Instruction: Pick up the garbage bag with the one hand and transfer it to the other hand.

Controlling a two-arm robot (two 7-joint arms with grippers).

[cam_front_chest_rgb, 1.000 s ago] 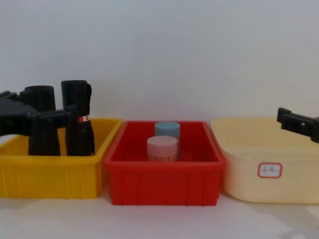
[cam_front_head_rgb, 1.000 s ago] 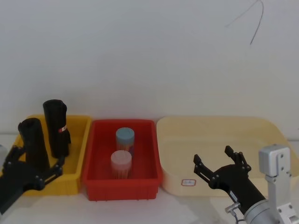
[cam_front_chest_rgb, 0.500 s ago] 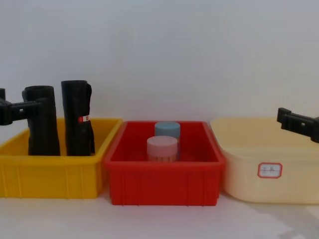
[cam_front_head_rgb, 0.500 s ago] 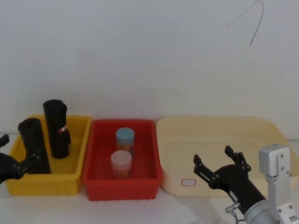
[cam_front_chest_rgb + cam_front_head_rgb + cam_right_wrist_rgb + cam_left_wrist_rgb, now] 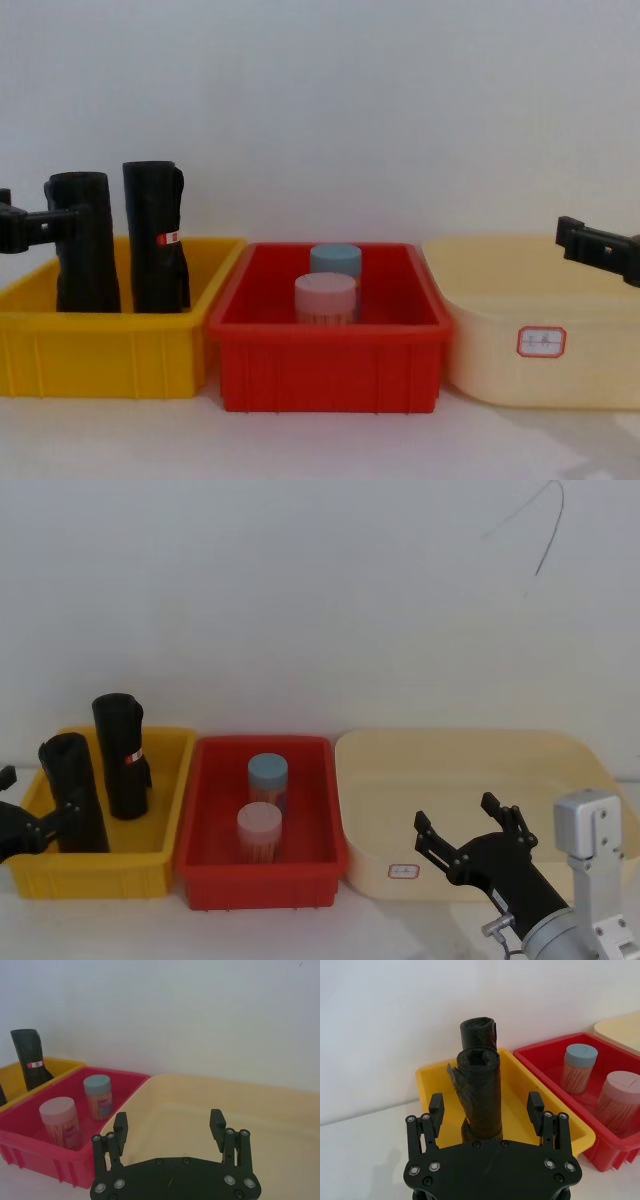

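The garbage bag [image 5: 72, 790] is a plain black roll standing upright near the front left of the yellow bin [image 5: 100, 875]. My left gripper [image 5: 38, 795] is at the far left edge, level with the roll, open. In the left wrist view its fingers [image 5: 436, 1107] flank the garbage bag [image 5: 480, 1090], which stands just ahead of the tips. In the chest view one finger of the left gripper [image 5: 35, 222] reaches the bag's [image 5: 85, 255] upper left side. My right gripper [image 5: 457, 818] hovers open and holding nothing at the front of the cream tub [image 5: 560, 750].
A second black roll with a red-and-white band [image 5: 120, 755] stands behind the bag in the yellow bin. The red bin [image 5: 260, 885] in the middle holds a blue-lidded jar [image 5: 267, 775] and a pink-lidded jar [image 5: 260, 830]. A white wall rises close behind.
My left gripper has drawn back to the left, away from the bag, mostly in the first half second. The bag still stands in the bin. The right arm has not moved.
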